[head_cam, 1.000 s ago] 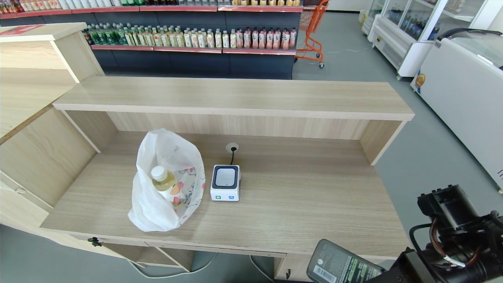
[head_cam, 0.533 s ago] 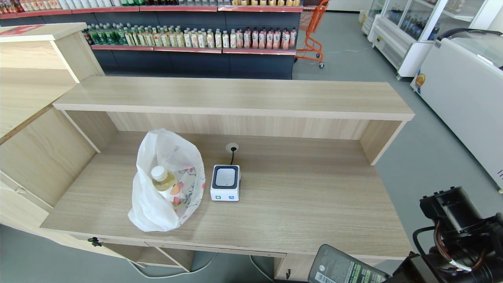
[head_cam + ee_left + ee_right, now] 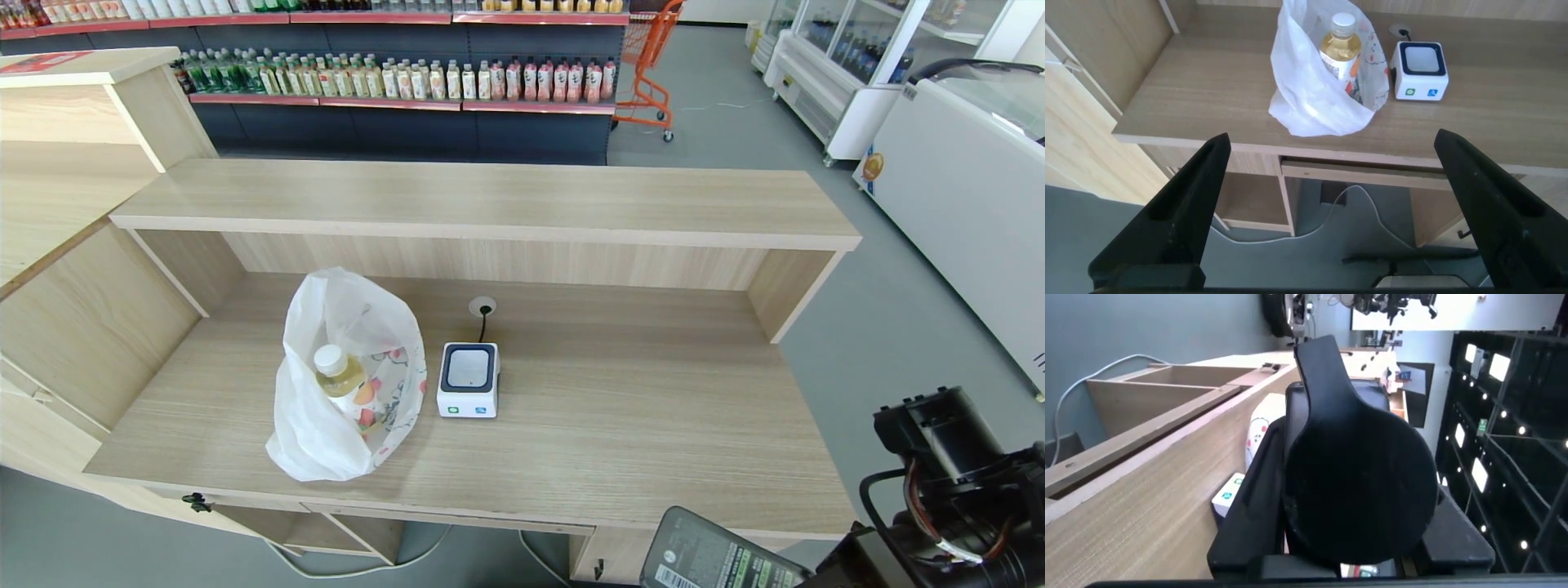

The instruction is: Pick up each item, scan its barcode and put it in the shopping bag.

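Gripped a flat, dark, glossy packet point(image 3: 710, 559) in right jaws, five o'clock off the wood-grain desk point(image 3: 653, 425). Held left jaws wide, empty. Found crinkly white plastic bag point(image 3: 306, 433), round-capped bottle point(image 3: 339, 376) inside, at nine o'clock just beside the boxy scanner point(image 3: 469, 384).

The dark packet point(image 3: 709, 559) is cut off by the lower edge of the head view, and its print is too small to be made out. The bottle point(image 3: 339, 376) is veiled below its shoulder by the shopping bag point(image 3: 318, 441). In the right wrist view the scanner point(image 3: 1228, 503) is partly hidden behind the gripper's left finger, with both front icons left visible.
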